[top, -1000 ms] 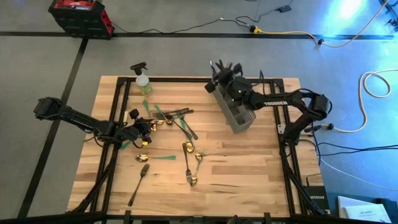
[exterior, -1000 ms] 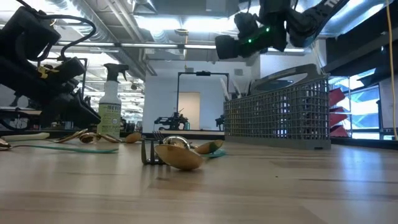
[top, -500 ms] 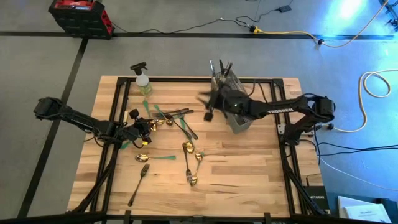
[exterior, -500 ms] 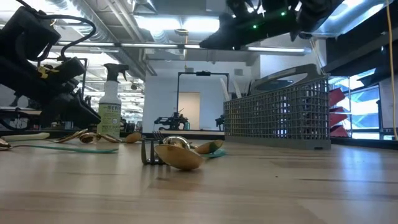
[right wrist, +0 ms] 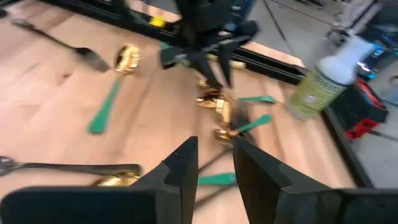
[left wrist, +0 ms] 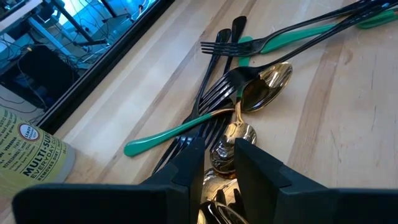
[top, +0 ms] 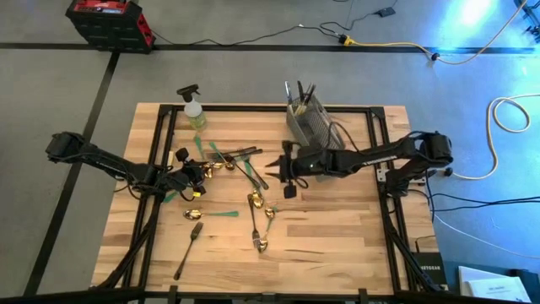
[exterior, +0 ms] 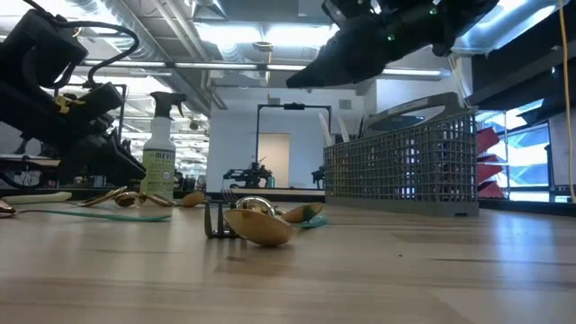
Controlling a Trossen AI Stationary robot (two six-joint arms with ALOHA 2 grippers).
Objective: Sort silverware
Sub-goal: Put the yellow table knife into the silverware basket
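Note:
The silverware lies loose on the wooden table: a pile of green-handled, black and gold pieces point(top: 232, 160), gold spoons point(top: 253, 203) and a black fork point(top: 187, 249) nearer the front edge. My left gripper point(left wrist: 219, 163) sits low at the pile's left end, shut on a gold spoon point(left wrist: 239, 134). My right gripper point(right wrist: 216, 155) hangs above the table's middle point(top: 283, 173), just right of the pile. It points toward the left arm, open by a narrow gap with nothing in it. The grey mesh caddy point(top: 312, 127) stands at the far right with several pieces upright in it. My left gripper has the gold spoon's neck point(left wrist: 221, 157) in the narrow gap between its two fingers, and the small bowl shows just beyond the tips. The fingers slant down from the table's left and lie along the spoon. The spoon rests low on the pile.
A spray bottle point(top: 194, 110) stands at the table's far left edge, behind the pile. Black frame rails run along the table's left, right and far sides. Bare wood lies at the front right point(top: 337, 236).
My right gripper has swung away from above the caddy toward the table's left and near side, sinking a little. It has tipped from pointing steeply down to slanting toward the left arm. It now hangs beside the pile. The silverware has not moved.

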